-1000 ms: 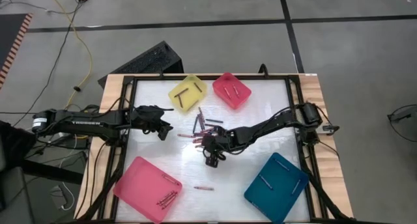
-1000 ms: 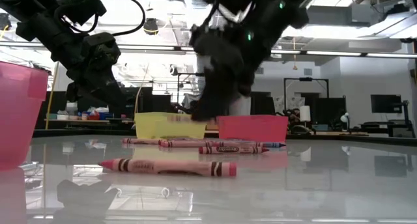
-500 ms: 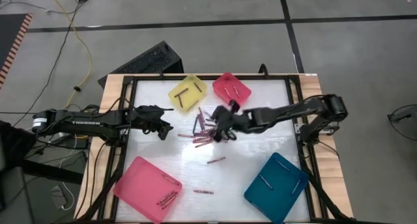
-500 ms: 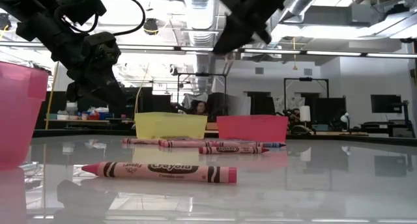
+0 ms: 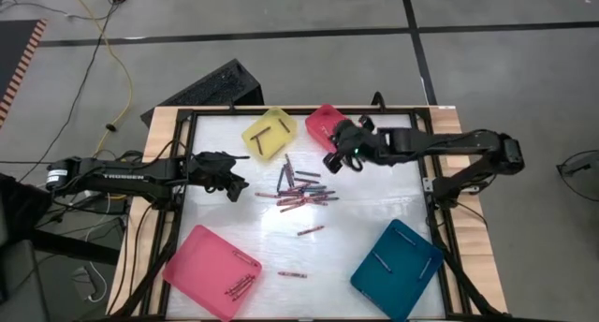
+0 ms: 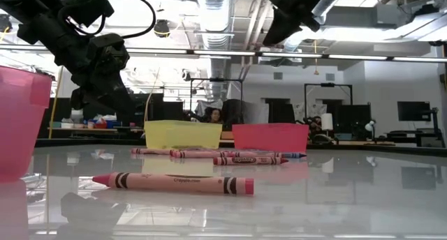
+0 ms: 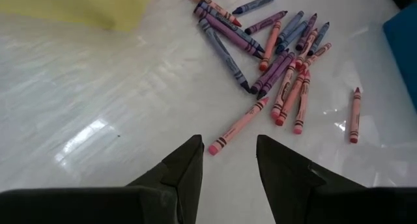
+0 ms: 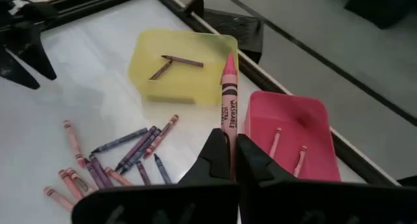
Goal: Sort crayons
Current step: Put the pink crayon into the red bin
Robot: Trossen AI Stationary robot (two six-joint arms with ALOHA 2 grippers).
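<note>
Right wrist view shows your right gripper (image 8: 228,155) clamped tight on a pink crayon (image 8: 228,94) that sticks straight out past the fingertips. Just ahead of it sits the small pink tray (image 8: 296,129) with two crayons inside, and the yellow tray (image 8: 146,71) is right beside that. Your left gripper (image 7: 226,160) hangs with fingers apart over the white table (image 5: 374,214), the loose crayon pile (image 7: 280,51) lying just beyond its tips.

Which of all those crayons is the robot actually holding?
The pink crayon pinched upright in the right hand, above the trays; every other crayon lies flat.
</note>
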